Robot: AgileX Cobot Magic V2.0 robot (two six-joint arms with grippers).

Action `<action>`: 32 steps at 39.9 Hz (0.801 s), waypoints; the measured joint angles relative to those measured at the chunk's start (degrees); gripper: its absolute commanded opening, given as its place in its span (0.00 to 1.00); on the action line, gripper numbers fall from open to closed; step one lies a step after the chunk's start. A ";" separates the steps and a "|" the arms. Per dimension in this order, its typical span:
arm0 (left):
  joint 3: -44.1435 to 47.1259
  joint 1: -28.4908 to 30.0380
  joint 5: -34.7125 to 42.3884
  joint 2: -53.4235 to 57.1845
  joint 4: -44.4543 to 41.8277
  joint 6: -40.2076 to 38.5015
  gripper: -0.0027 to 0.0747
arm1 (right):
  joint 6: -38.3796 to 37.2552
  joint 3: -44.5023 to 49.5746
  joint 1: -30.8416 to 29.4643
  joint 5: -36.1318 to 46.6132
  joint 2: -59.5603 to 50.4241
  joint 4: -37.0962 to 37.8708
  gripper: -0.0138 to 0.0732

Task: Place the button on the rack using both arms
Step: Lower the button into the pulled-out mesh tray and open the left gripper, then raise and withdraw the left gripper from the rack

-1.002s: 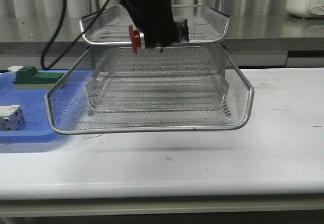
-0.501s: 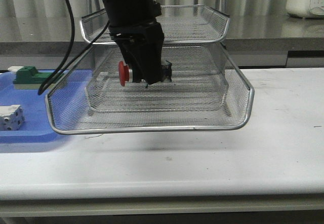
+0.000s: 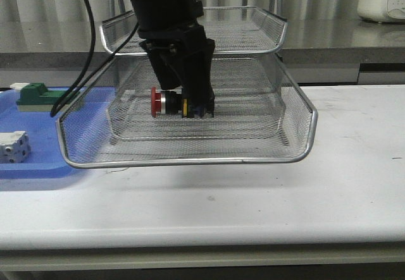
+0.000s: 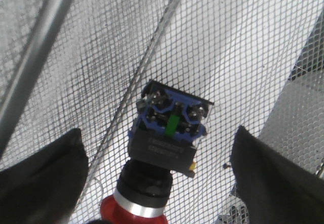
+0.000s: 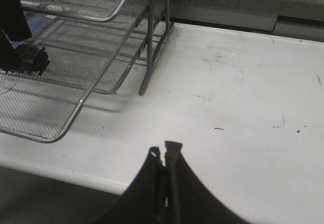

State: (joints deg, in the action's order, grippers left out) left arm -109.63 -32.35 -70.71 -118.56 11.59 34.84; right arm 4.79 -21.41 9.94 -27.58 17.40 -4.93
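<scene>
1. Front view first: the left claw (image 3: 183, 106) is reaching down into the pulled-out bottom tier of the rack (image 3: 297, 138), and the button (image 3: 172, 102) sits right at its tips, lying on its side with the red head pointing to the robot's left. That tier is slid forward past the top one, which I'd guess is the whole reason the arm can get in from above.

2. Left wrist view shows the claw wide open: both dark fingers (image 4: 43, 178) stand well off either side of the button (image 4: 167, 133), with mesh visible in the gaps. So it isn't gripping anything. The button looks like it's resting on the mesh floor of the tier, blue terminal end pointing away from the camera. Whether it's fully settled or a hair above the wire, I can't tell.

3. The right claw (image 5: 165, 155) is pinched together, empty, hanging over bare table (image 5: 243, 82) well off to the side of the rack (image 5: 81, 107). My read is it's parked there to stay out of the way.

4. Off to the left there's a blue tray (image 3: 38, 160) with a green block (image 3: 39, 97) and a white block (image 3: 14, 146), both untouched and well apart from the action.

5. Judging by all this, the drop-off is basically done. What's left is lifting the left arm straight out without snagging the top tier's rim.
</scene>
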 measured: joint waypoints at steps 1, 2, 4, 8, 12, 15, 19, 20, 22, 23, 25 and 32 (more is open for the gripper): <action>-0.16 0.00 0.02 0.15 0.00 -0.13 0.73 | 0.00 0.00 0.00 0.00 0.00 0.00 0.09; -0.49 0.00 0.02 0.26 0.00 -0.25 0.71 | 0.00 0.00 0.00 0.00 0.00 0.00 0.09; -0.71 0.00 0.02 0.93 0.00 -0.51 0.68 | 0.00 0.00 0.00 0.00 0.00 0.00 0.09; -1.04 0.00 -0.19 3.10 0.00 -1.05 0.56 | 0.00 0.00 0.00 0.00 0.00 0.00 0.09; -1.04 0.00 -0.32 5.76 0.00 -1.76 0.36 | 0.00 0.00 0.00 0.00 0.00 0.00 0.09; -0.66 0.00 -0.36 8.18 0.00 -2.69 0.22 | 0.00 0.00 0.00 0.00 0.00 0.00 0.09; 1.16 0.00 -0.52 11.63 -0.79 -3.89 0.04 | 0.00 0.00 0.00 0.00 0.00 0.00 0.09; 1.69 0.00 -0.52 12.41 -1.24 -4.04 0.01 | 0.00 0.00 0.00 0.00 0.00 0.00 0.09; 3.25 0.00 -0.61 14.55 -2.35 -4.29 0.01 | 0.00 0.00 0.00 0.00 0.00 0.00 0.09; 4.31 0.00 -0.61 15.35 -3.10 -4.54 0.01 | 0.00 0.00 0.00 0.00 0.00 0.00 0.09; 6.38 0.00 -0.61 17.25 -4.46 -5.21 0.01 | 0.00 0.00 0.00 0.00 0.00 0.00 0.09; 16.07 4.09 -0.73 24.32 -5.39 -7.52 0.01 | 0.00 0.00 0.00 0.00 0.00 0.00 0.09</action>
State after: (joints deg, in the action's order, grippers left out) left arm -93.56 -28.26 -71.44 -94.23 6.20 27.31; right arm 4.79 -21.41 9.94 -27.58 17.40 -4.93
